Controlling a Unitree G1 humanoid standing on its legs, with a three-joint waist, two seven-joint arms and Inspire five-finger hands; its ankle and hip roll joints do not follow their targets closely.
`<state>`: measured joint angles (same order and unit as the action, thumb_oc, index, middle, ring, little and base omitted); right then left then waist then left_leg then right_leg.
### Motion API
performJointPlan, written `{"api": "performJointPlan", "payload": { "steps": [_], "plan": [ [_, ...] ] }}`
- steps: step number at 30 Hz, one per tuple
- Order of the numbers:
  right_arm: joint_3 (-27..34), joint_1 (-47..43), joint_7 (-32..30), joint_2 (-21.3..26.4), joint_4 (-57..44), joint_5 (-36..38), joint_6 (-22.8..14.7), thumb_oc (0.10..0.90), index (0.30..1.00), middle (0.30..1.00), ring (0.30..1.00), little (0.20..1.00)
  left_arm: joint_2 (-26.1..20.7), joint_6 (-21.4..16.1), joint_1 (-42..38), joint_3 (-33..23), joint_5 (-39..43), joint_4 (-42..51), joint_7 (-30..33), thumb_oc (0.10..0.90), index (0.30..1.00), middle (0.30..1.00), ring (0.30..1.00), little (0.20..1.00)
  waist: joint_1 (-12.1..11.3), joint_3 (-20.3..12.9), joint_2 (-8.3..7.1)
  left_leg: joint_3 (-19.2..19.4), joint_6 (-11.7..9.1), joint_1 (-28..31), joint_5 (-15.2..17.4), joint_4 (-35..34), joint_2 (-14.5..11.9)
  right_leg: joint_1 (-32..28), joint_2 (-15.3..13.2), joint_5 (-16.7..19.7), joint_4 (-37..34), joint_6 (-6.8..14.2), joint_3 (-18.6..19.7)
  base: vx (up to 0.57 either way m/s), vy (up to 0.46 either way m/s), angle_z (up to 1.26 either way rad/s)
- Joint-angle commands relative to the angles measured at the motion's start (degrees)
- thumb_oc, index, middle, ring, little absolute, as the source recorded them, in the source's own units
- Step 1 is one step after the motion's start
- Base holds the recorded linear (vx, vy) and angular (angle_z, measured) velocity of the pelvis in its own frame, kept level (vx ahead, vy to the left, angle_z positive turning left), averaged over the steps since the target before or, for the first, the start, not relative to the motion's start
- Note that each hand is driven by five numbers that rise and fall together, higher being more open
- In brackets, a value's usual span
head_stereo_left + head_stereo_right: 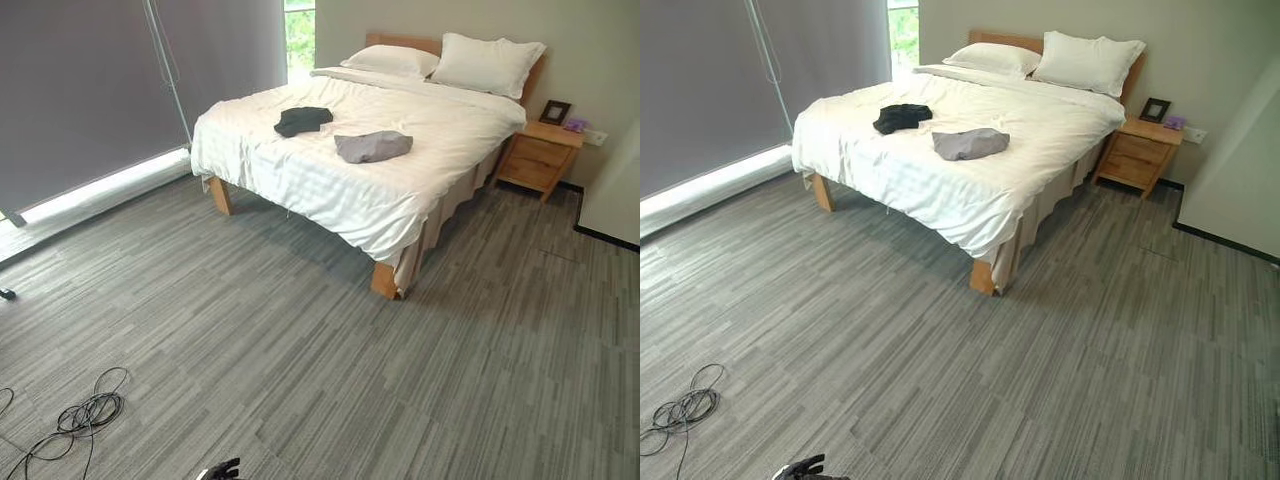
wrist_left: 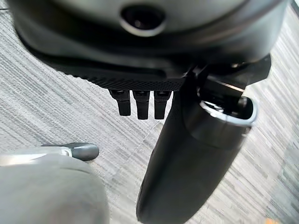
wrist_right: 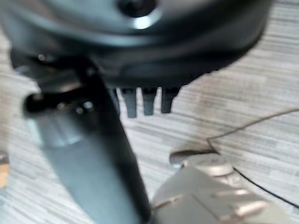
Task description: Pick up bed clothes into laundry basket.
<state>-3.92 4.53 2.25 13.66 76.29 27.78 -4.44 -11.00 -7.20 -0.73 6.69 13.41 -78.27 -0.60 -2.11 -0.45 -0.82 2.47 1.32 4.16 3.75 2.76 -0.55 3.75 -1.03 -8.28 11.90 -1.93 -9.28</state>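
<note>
Black garment (image 1: 303,120), grey garment (image 1: 373,146) apart on bed (image 1: 300,172). Left hand (image 2: 187,158), right hand (image 3: 88,168): fingers seemingly relaxed, apart.

bedcover (image 1: 400,190): white cloth, matt, faint woven stripes
pillows (image 1: 487,63): white cloth, smooth, matt
black garment (image 1: 303,120): soft cloth, matt, crumpled
grey garment (image 1: 373,146): soft cloth, matt
bed leg (image 1: 383,281): light wood, smooth
nightstand (image 1: 540,160): light wood, satin sheen
floor (image 1: 400,380): grey, streaked, matt
left hand (image 2: 182,172): dark plastic, smooth, glossy

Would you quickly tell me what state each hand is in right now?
Left hand: open, holding nothing.
Right hand: open, holding nothing.
</note>
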Motion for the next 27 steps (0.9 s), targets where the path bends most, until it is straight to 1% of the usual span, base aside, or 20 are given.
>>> {"api": "performJointPlan", "payload": {
  "steps": [1,2,4,5,6,7,8,9,10,11,12,13,14,15,17,19,21,23,25,27],
  "plan": [
    [1.7,-4.9,0.0,2.5,2.1,2.6,-1.9,0.800,0.900,0.900,0.900,0.900,-3.3,-2.8,-3.2,-1.2,2.2,2.5,0.5,0.800,0.900,0.900,0.900,0.900,0.1,-0.8,-2.10,-1.5,-1.8,-1.3,-3.4,-5.0,-0.4,-9.6,-5.1,6.6,-14.0,8.1,0.9,0.05,0.035,-0.09],
    [1.7,-4.9,0.0,2.5,2.2,2.6,-1.9,0.800,0.900,0.900,0.900,0.900,-3.3,-2.8,-3.2,-1.2,2.2,2.6,0.5,0.800,0.900,0.900,0.900,0.900,0.0,-0.8,-2.10,-1.5,-1.8,-1.3,-3.4,-4.9,-0.4,-9.6,-5.1,6.6,-14.0,8.1,0.9,0.03,0.028,-0.08],
    [2.6,-8.7,-1.5,4.2,-1.9,6.0,-2.8,0.800,0.900,0.900,0.900,0.900,-6.7,-3.0,-7.0,-0.4,4.1,5.9,0.8,0.800,0.900,0.900,0.900,0.900,0.3,-0.8,-1.93,-1.3,-1.9,-1.3,-3.5,-5.0,-0.5,-9.4,-5.1,6.8,-13.9,8.2,1.0,-0.01,0.016,-0.07],
    [2.6,-11.0,-2.0,5.6,-5.5,7.8,-3.2,0.800,0.900,0.900,0.900,0.900,-9.4,-3.3,-9.6,0.7,4.5,10.2,1.7,0.800,0.900,0.900,0.900,0.900,0.2,-0.5,-1.86,-1.2,-1.9,-1.1,-3.5,-5.1,-0.5,-9.5,-5.0,6.8,-13.9,8.3,1.2,-0.03,0.016,-0.07],
    [2.1,-11.8,-2.6,6.0,-7.8,7.5,-3.6,0.800,0.900,0.900,0.900,0.900,-10.4,-3.2,-10.6,1.0,4.8,12.9,2.1,0.800,0.900,0.900,0.900,0.900,0.2,-0.5,-1.78,-1.2,-1.9,-1.2,-3.5,-5.0,-0.4,-9.4,-5.0,6.9,-13.9,8.3,1.1,-0.05,0.018,-0.07],
    [2.0,-12.8,-2.8,7.7,-15.6,8.1,-3.9,0.800,0.900,0.900,0.900,0.900,-13.1,-3.4,-12.5,1.2,5.0,19.9,3.7,0.800,0.900,0.900,0.900,0.900,0.1,-0.1,-1.69,-1.2,-1.9,-1.5,-3.6,-4.9,-0.4,-9.1,-5.1,7.1,-13.8,8.4,1.1,-0.05,0.014,-0.02],
    [2.0,-13.4,-3.4,8.7,-20.4,8.2,-4.3,0.800,0.900,0.900,0.900,0.900,-14.8,-3.5,-13.0,1.4,5.3,25.3,3.9,0.800,0.900,0.900,0.900,0.900,0.0,0.0,-1.67,-1.3,-1.9,-1.6,-3.7,-4.8,-0.3,-9.0,-5.1,7.1,-13.7,8.4,1.1,-0.03,0.012,-0.01],
    [2.0,-13.3,-3.5,8.7,-20.6,8.1,-4.2,0.800,0.900,0.900,0.900,0.900,-14.8,-3.4,-12.8,1.4,5.3,25.5,3.9,0.800,0.900,0.900,0.900,0.900,0.0,0.0,-1.69,-1.3,-1.9,-1.5,-3.6,-4.8,-0.3,-9.1,-5.1,7.0,-13.7,8.4,1.1,-0.03,0.014,0.04],
    [2.4,-13.0,-3.5,10.8,-32.0,7.6,-4.6,0.800,0.900,0.900,0.900,0.900,-17.6,-3.2,-12.1,0.1,7.1,36.7,4.6,0.800,0.900,0.900,0.900,0.900,-0.1,0.2,-1.62,-1.3,-1.9,-1.7,-3.7,-4.7,-0.2,-8.9,-5.2,7.1,-13.6,8.5,1.0,-0.02,0.014,0.06],
    [2.5,-12.3,-4.3,11.2,-35.7,5.9,-4.6,0.800,0.900,0.900,0.900,0.900,-18.0,-3.0,-11.4,-0.4,6.7,40.0,5.0,0.800,0.900,0.900,0.900,0.900,-0.1,0.2,-1.62,-1.4,-1.8,-1.8,-3.7,-4.6,-0.2,-8.9,-5.2,7.1,-13.5,8.5,0.9,0.00,0.000,0.00],
    [3.3,-10.4,-4.5,12.4,-45.5,1.3,-4.6,0.800,0.900,0.900,0.900,0.900,-19.0,-2.9,-9.6,-2.4,4.8,47.5,5.7,0.800,0.900,0.900,0.900,0.900,-0.2,0.2,-1.71,-1.4,-1.7,-1.9,-3.5,-4.6,0.0,-8.9,-5.3,7.1,-13.5,8.6,0.8,0.00,0.000,0.00],
    [4.0,-8.9,-4.3,12.8,-50.5,-1.6,-4.7,0.800,0.900,0.900,0.900,0.900,-18.8,-3.2,-7.8,-4.1,4.2,51.8,6.1,0.800,0.900,0.900,0.900,0.900,-0.2,0.3,-1.77,-1.5,-1.6,-1.9,-3.4,-4.7,0.1,-8.9,-5.4,7.0,-13.5,8.6,0.9,0.00,0.000,0.00],
    [4.0,-8.6,-4.4,12.8,-50.8,-1.7,-4.5,0.800,0.900,0.900,0.900,0.900,-18.8,-3.0,-7.5,-4.2,4.1,52.1,6.1,0.800,0.900,0.900,0.900,0.900,-0.2,0.2,-1.75,-1.5,-1.6,-1.8,-3.4,-4.7,0.1,-8.9,-5.4,7.0,-13.5,8.7,0.9,0.00,0.000,0.00],
    [5.2,-6.8,-4.7,12.5,-53.3,-4.0,-5.0,0.800,0.900,0.900,0.900,0.900,-17.3,-3.3,-5.5,-5.6,3.5,54.7,6.9,0.800,0.900,0.900,0.900,0.900,-0.2,0.1,-1.76,-1.5,-1.5,-1.7,-3.3,-4.8,0.2,-9.0,-5.5,6.9,-13.6,8.7,0.8,0.03,0.023,-0.02],
    [4.7,-6.1,-4.7,11.9,-54.3,-5.9,-4.9,0.800,0.900,0.900,0.900,0.900,-15.4,-3.5,-4.4,-6.4,4.8,55.3,7.5,0.800,0.900,0.900,0.900,0.900,-0.2,0.1,-1.91,-1.5,-1.4,-1.7,-3.2,-4.9,0.3,-9.1,-5.6,6.9,-13.7,8.7,0.9,0.04,0.025,-0.02],
    [3.9,-5.1,-4.7,11.1,-54.6,-8.9,-3.9,0.800,0.900,0.900,0.900,0.900,-12.5,-3.4,-2.2,-7.5,7.8,56.8,7.0,0.800,0.900,0.900,0.900,0.900,-0.4,0.4,-2.11,-1.4,-1.3,-1.7,-3.0,-4.8,0.4,-9.1,-5.7,7.0,-13.9,8.7,0.9,0.04,0.020,-0.02],
    [3.8,-4.9,-4.7,10.7,-54.4,-8.8,-3.8,0.800,0.900,0.900,0.900,0.900,-11.8,-3.6,-1.5,-7.7,9.4,56.8,6.4,0.800,0.900,0.900,0.900,0.900,-0.5,0.5,-2.17,-1.4,-1.2,-1.7,-2.9,-4.8,0.5,-9.2,-5.8,7.1,-14.1,8.8,0.9,0.01,0.005,-0.02],
    [2.7,-5.3,-4.4,9.6,-54.5,-7.9,-4.1,0.800,0.900,0.900,0.900,0.900,-10.4,-3.8,-0.7,-8.2,13.0,55.1,6.2,0.800,0.900,0.900,0.900,0.900,-0.7,0.7,-2.36,-1.2,-1.0,-2.2,-2.6,-4.2,0.7,-8.9,-6.0,7.3,-14.4,9.0,1.2,0.04,0.040,-0.05],
    [2.4,-5.5,-4.4,9.5,-54.9,-7.9,-4.1,0.800,0.900,0.900,0.900,0.900,-10.2,-4.0,-0.6,-8.6,13.5,55.1,6.5,0.800,0.900,0.900,0.900,0.900,-0.8,0.8,-2.42,-1.1,-0.9,-2.6,-2.4,-3.9,0.9,-8.7,-6.2,7.5,-14.5,9.1,1.3,0.03,0.052,-0.12],
    [2.2,-6.6,-4.9,9.1,-55.1,-7.2,-4.5,0.800,0.900,0.900,0.900,0.900,-10.3,-4.5,-0.5,-9.5,13.7,56.8,7.5,0.800,0.900,0.900,0.900,0.900,-1.1,1.5,-2.47,-0.8,-0.3,-3.9,-1.6,-2.4,1.6,-8.0,-7.1,7.8,-14.2,9.7,1.8,0.03,0.125,-0.16]
  ]
}}
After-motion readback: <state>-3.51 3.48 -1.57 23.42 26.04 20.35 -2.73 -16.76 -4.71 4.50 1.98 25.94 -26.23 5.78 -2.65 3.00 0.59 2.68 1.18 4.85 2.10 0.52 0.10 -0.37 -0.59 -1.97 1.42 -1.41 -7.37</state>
